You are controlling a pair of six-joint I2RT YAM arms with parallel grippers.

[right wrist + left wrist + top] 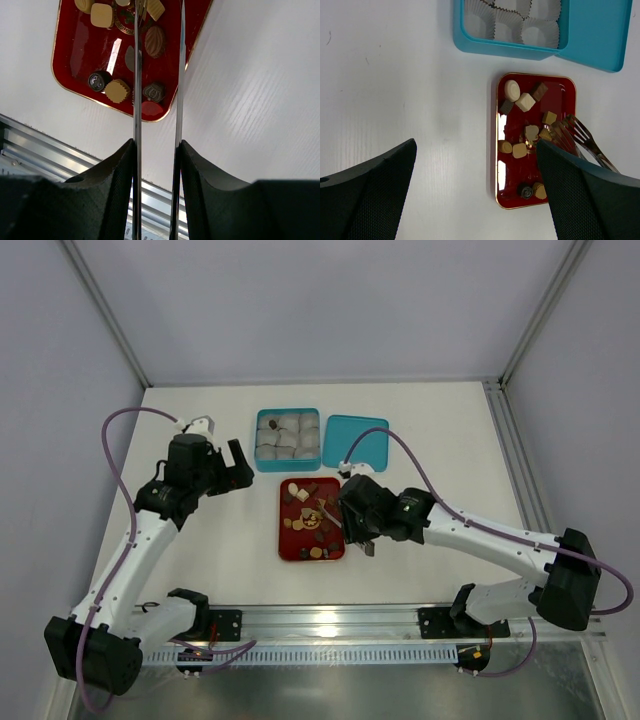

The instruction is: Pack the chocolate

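Several small chocolates, dark brown, tan and cream, lie in a red tray. They also show in the left wrist view and the right wrist view. My right gripper is shut on metal tongs, whose two arms stand a little apart between the fingers. The forked tong tips sit over the tray's right side beside a tan piece; I cannot tell if they hold one. My left gripper hangs open and empty above the bare table left of the tray.
A teal box with grey-white paper cups stands behind the tray. Its teal lid lies to the right of it. A metal rail runs along the near table edge.
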